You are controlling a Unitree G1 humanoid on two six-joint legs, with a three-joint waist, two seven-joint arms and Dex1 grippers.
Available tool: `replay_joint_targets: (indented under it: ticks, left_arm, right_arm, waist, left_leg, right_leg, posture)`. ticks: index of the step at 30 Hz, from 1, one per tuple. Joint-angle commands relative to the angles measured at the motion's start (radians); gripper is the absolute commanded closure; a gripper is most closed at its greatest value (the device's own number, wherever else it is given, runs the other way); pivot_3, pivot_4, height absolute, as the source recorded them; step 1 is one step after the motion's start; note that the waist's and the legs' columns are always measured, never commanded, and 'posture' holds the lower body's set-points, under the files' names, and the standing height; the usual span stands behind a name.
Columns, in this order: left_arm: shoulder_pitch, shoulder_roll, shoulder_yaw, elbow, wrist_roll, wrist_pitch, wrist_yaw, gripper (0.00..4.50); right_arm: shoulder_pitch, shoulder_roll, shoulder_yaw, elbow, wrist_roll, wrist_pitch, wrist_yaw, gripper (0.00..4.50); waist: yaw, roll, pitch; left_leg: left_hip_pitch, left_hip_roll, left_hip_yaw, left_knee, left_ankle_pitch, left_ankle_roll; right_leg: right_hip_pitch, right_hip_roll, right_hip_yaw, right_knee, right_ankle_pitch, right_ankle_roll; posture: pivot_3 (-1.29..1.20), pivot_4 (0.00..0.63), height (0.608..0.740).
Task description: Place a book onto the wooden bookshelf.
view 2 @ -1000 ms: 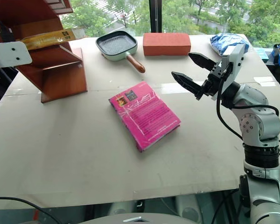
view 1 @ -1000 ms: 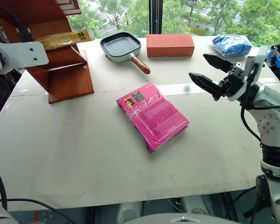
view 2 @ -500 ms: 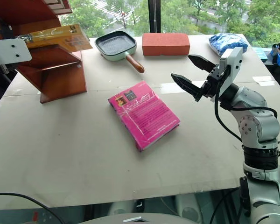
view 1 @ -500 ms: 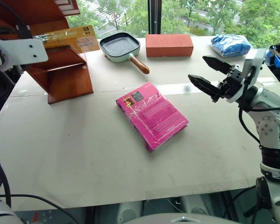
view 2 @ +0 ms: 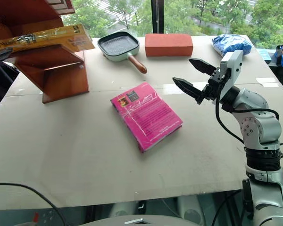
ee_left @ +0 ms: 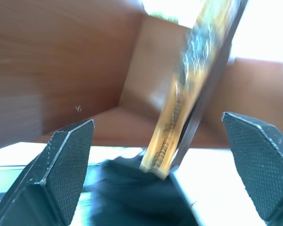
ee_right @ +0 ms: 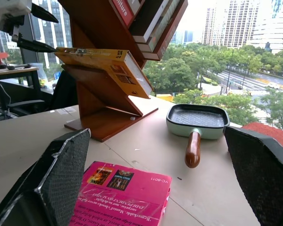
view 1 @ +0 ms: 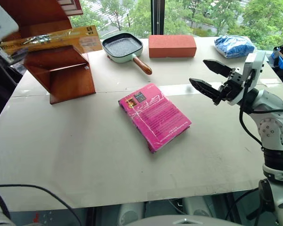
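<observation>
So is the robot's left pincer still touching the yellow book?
Apart. In the right wrist view the left pincer is open, clear air between its fingertips and the yellow book, which lies on the wooden bookshelf.

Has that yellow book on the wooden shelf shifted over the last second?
Yes. The yellow book now lies flatter on the wooden shelf, showing its broad cover, and its near corner reaches further toward the green pan.

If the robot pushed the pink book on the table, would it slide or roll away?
It would probably slide, not roll: the magenta-pink book in shiny plastic wrap lies flat on the pale table. The glossy wrap looks slippery, so a hand might slip. It looks thick and stiff, so it likely won't flop.
</observation>
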Motion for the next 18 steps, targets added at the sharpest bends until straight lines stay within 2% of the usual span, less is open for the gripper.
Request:
replay_joint_targets:
  ticks: [1, 3, 4, 5, 6, 8, 12, 13, 18]
  left_arm:
    - [-0.114, -0.178, 0.052, -0.224, -0.24, 0.316, 0.021, 0.04]
    - [-0.165, -0.316, 0.059, -0.301, -0.317, 0.428, 0.084, 0.04]
    - [-0.167, -0.391, 0.055, -0.333, -0.353, 0.457, 0.113, 0.55]
    - [-0.164, -0.452, 0.051, -0.358, -0.38, 0.478, 0.141, 0.81]
    - [-0.156, -0.508, 0.042, -0.381, -0.4, 0.484, 0.17, 1.34]
    - [-0.134, -0.622, 0.013, -0.405, -0.425, 0.473, 0.24, 2.09]
    - [-0.041, -0.755, -0.102, -0.273, -0.303, 0.164, 0.408, 3.71]
    - [-0.031, -0.781, -0.13, -0.184, -0.254, 0.042, 0.464, 4.38]
    - [-0.114, -0.849, -0.196, 0.283, -0.04, -0.498, 0.801, 4.38]
  right_arm:
    - [-0.031, -0.005, -0.007, -0.008, 0.001, -0.017, 0.016, 0.0]
    - [-0.035, -0.006, -0.006, -0.005, -0.002, -0.015, 0.019, 0.0]
    - [-0.035, -0.007, -0.007, -0.006, -0.003, -0.014, 0.019, 0.0]
    - [-0.035, -0.009, -0.007, -0.006, -0.004, -0.013, 0.019, 0.0]
    - [-0.035, -0.01, -0.008, -0.007, -0.006, -0.013, 0.018, 0.0]
    - [-0.031, -0.015, -0.011, -0.011, -0.01, -0.016, 0.015, 0.0]
    - [-0.017, -0.017, -0.022, -0.027, -0.012, -0.016, 0.003, 0.0]
    - [-0.012, -0.017, -0.024, -0.034, -0.012, -0.016, -0.001, 0.0]
    - [0.005, -0.027, -0.041, -0.062, -0.012, -0.013, -0.023, 0.0]
  waist:
    - [0.002, 0.0, 0.0]
    - [0.001, -0.001, 0.0]
    - [0.001, -0.001, 0.0]
    - [-0.003, -0.001, 0.0]
    - [-0.007, -0.001, 0.0]
    - [-0.011, -0.001, 0.0]
    - [-0.009, 0.0, -0.001]
    - [-0.01, 0.0, -0.001]
    - [0.002, 0.0, -0.001]
  left_leg:
    - [0.0, 0.0, 0.0, 0.002, 0.0, 0.0]
    - [0.0, 0.0, -0.003, 0.005, 0.0, 0.0]
    - [0.0, 0.0, -0.003, 0.006, 0.0, 0.0]
    - [0.002, -0.001, -0.003, 0.006, 0.0, 0.0]
    - [0.001, -0.001, -0.003, 0.006, 0.0, 0.0]
    - [0.003, -0.001, -0.002, 0.006, 0.0, 0.0]
    - [0.004, 0.0, -0.002, 0.005, 0.0, 0.0]
    - [0.004, 0.0, -0.002, 0.005, 0.0, 0.0]
    - [0.004, 0.0, -0.002, 0.005, 0.0, 0.0]
  right_leg:
    - [0.0, 0.0, -0.001, 0.0, 0.0, 0.0]
    - [0.004, 0.0, -0.002, 0.0, 0.0, 0.0]
    - [0.005, 0.0, -0.001, -0.001, 0.0, 0.001]
    - [0.006, 0.0, -0.001, -0.001, 0.001, 0.001]
    - [0.006, 0.0, 0.0, -0.001, 0.001, 0.001]
    - [0.006, 0.0, 0.001, 0.0, 0.001, 0.001]
    - [0.006, 0.002, 0.002, 0.0, 0.001, 0.001]
    - [0.006, 0.001, 0.002, 0.0, 0.001, 0.0]
    - [0.006, 0.002, 0.002, -0.001, 0.002, 0.0]
  posture:
    - [0.0, 0.15, 0.74]
    - [0.0, 0.15, 0.74]
    - [0.0, 0.15, 0.74]
    - [0.0, 0.15, 0.74]
    - [0.0, 0.15, 0.74]
    - [0.0, 0.15, 0.74]
    - [0.0, 0.15, 0.74]
    - [0.0, 0.15, 0.74]
    - [0.0, 0.15, 0.74]
